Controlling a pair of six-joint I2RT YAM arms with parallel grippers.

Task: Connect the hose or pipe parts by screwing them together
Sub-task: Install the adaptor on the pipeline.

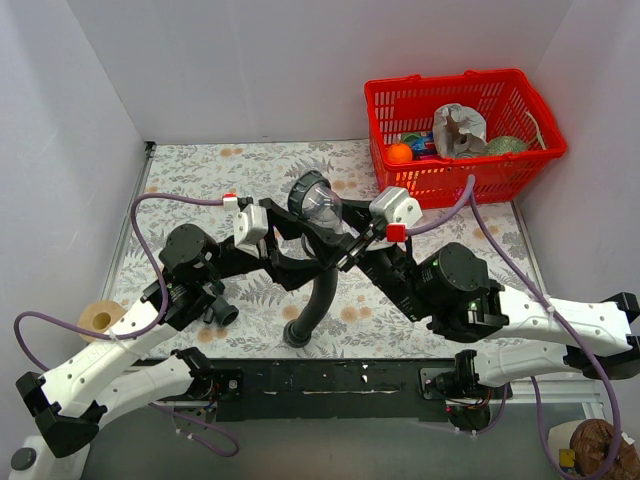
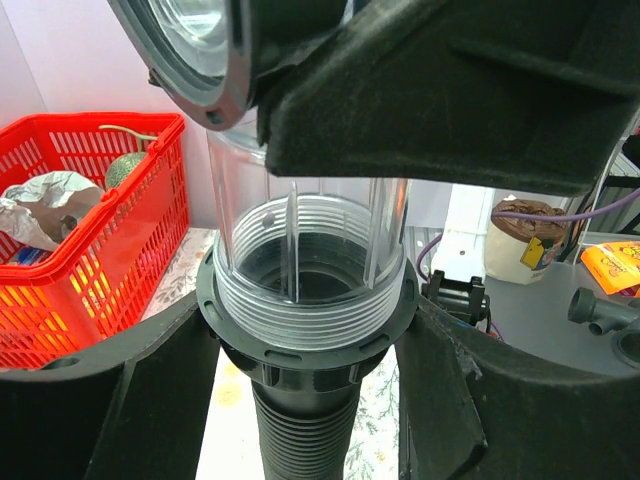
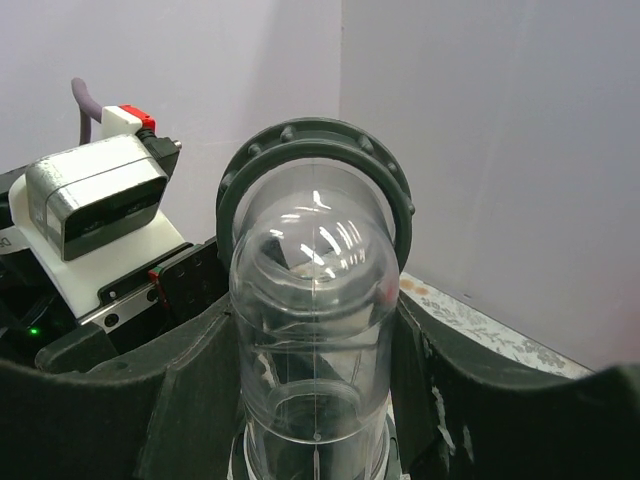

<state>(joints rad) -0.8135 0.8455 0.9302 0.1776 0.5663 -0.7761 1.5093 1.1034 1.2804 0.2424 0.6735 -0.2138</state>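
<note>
Left wrist view: my left fingers (image 2: 308, 385), partway closed, are clamping the black ribbed hose (image 2: 300, 440) by its collar (image 2: 250, 345), while my right fingers (image 3: 310, 400) are clasping the clear elbow (image 3: 310, 290) seated in it.

You've got a red plastic basket (image 1: 450, 79) in the upper right of your top view, holding a crumpled silver wrapper (image 1: 458, 128), an orange ball (image 1: 400, 153) and a green ball (image 1: 507, 146). There's a floral patterned tablecloth (image 1: 200, 170) across the middle, a tan tape roll (image 1: 100, 318) at the left edge and a brown lump (image 1: 598, 445) bottom right.
</note>
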